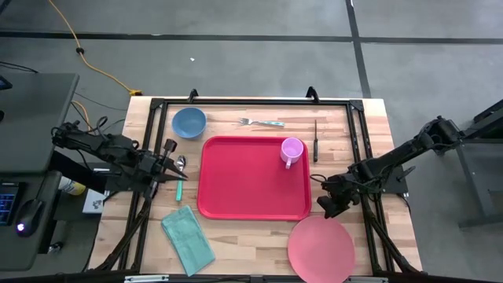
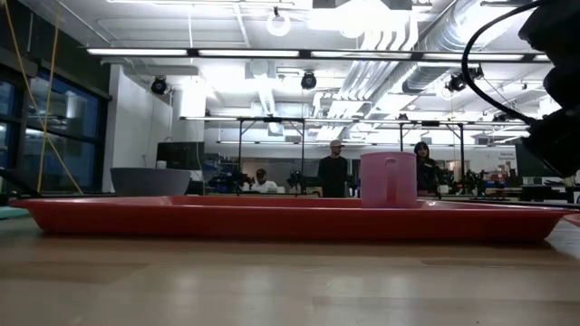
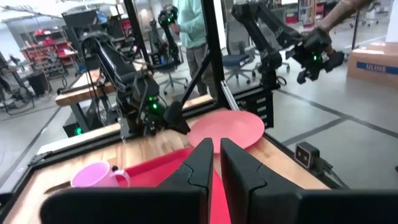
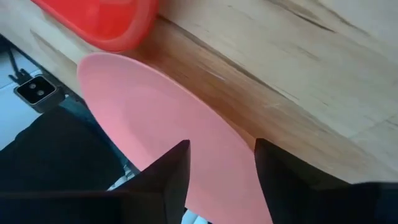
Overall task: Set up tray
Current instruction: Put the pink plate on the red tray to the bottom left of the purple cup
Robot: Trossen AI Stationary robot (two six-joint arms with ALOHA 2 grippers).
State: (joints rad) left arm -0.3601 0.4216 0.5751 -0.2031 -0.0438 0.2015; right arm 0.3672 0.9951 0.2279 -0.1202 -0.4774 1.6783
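**Tray at table centre, grippers at either side**

High view: the red tray [image 1: 253,178] lies mid-table, a pink mug [image 1: 291,150] in its far right corner. The right gripper [image 1: 326,206], fingers parted and empty, hangs just off the tray's near right corner, above the pink plate [image 1: 321,245] at the table's near edge. The left gripper [image 1: 170,163] sits just off the tray's left edge.

Low view: tray [image 2: 290,218] flat, mug [image 2: 388,179] upright.

Left wrist view: fingers [image 3: 202,163] nearly together, empty.

Right wrist view: plate [image 4: 161,134] beneath spread fingers [image 4: 177,165]
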